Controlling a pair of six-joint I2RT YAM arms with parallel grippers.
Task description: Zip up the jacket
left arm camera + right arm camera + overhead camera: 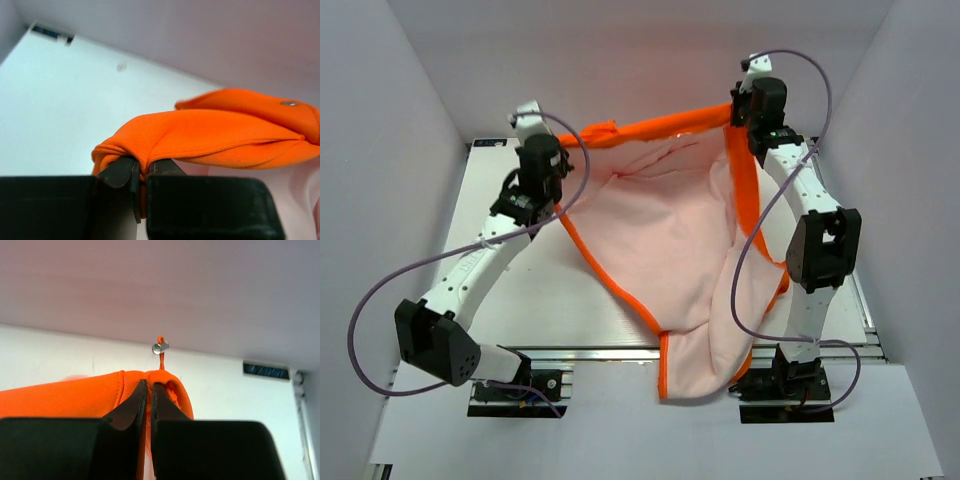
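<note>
Two claws hold the jacket spread over the table. Its pale lining faces the overhead camera and its orange upper edge is drawn taut between them. The lower part drapes past the table's near edge.

The front is open: no length of zipper is seen joined in any view. A small metal piece on an orange loop stands just above the right grip. It may be the zipper pull, but the view is too close to confirm.

The left claw is clenched on a bunched orange fold. The right claw is clenched on the orange edge.

Assessment: spreading stage only. Bringing the two front edges together, seating the slider and drawing it up are not yet done.
</note>
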